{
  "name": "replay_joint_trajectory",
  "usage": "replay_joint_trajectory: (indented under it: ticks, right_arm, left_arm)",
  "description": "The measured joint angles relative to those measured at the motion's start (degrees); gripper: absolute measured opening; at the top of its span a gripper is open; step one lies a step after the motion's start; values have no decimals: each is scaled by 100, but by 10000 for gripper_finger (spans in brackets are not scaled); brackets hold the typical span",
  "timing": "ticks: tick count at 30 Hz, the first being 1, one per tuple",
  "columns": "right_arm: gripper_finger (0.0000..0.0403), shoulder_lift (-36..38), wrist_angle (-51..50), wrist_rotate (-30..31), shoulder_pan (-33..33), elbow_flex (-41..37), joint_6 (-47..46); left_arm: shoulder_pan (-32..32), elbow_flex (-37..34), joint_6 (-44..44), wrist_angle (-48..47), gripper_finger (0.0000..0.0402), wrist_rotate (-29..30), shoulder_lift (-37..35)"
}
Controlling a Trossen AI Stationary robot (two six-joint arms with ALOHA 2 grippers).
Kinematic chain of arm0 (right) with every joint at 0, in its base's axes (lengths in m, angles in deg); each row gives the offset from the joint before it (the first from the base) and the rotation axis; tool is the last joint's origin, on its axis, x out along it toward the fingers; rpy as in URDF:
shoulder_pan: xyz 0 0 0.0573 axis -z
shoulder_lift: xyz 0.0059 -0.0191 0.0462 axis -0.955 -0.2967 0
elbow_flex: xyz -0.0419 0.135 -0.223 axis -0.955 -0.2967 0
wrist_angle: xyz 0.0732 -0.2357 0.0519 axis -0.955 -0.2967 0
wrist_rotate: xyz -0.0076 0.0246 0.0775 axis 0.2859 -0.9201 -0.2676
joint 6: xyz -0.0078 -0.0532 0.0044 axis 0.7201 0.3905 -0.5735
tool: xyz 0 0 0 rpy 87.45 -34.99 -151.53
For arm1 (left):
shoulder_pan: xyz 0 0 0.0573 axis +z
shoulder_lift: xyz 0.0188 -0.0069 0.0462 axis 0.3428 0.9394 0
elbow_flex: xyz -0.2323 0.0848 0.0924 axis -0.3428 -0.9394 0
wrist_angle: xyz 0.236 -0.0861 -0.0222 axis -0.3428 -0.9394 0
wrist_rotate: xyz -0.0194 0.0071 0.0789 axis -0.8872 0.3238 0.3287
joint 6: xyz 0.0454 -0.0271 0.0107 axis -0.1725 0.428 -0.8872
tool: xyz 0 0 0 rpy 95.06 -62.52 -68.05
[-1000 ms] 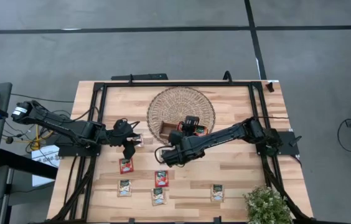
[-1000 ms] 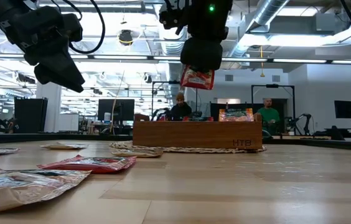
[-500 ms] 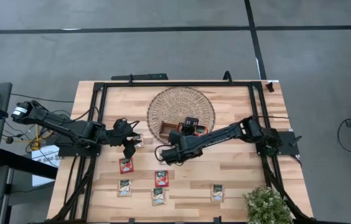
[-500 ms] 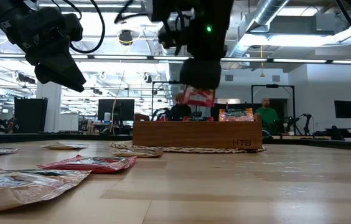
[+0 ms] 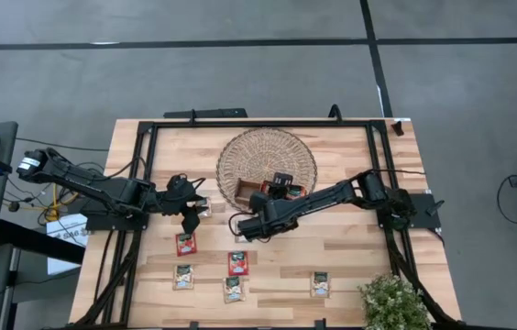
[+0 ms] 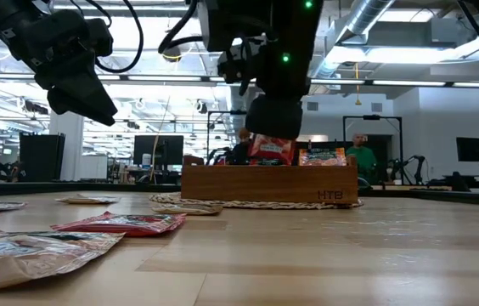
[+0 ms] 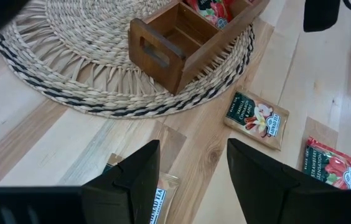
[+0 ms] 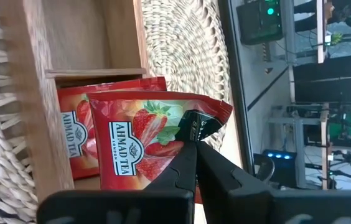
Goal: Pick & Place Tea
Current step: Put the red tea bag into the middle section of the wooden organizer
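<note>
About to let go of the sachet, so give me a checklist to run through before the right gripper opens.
1. Right gripper shut on red sachet: ok.
2. Sachet over the tray, lowered toward its top: ok.
3. Target compartment already holds a red sachet with room beside it: ok.
4. Sachet bottom inside the compartment walls: cannot tell.
5. Left gripper open, away from the tray, above loose sachets: ok.
6. Tray seated on the woven mat: ok.
</note>
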Motion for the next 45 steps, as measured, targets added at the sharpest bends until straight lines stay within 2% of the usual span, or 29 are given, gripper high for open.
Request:
replay_joint_trajectory:
  ticks: [7, 16, 28, 39, 45]
  right_arm:
    - [0, 0, 220, 0, 69, -6, 25]
    - [0, -1, 532, 99, 102, -465, 359]
    - [0, 0, 903, 164, 141, -470, 324]
    - [0, 0, 1004, 177, 141, -470, 865]
    - [0, -6, 1238, 157, 136, -732, 1067]
  left_arm:
    - [2, 0, 0, 0, 179, 0, 0]
    - [0, 0, -67, 0, 179, 0, 0]
    - [1, 0, -151, -2, 179, 0, 0]
    - [0, 0, -153, -2, 179, -2, 0]
    - [2, 0, -153, -2, 179, -2, 0]
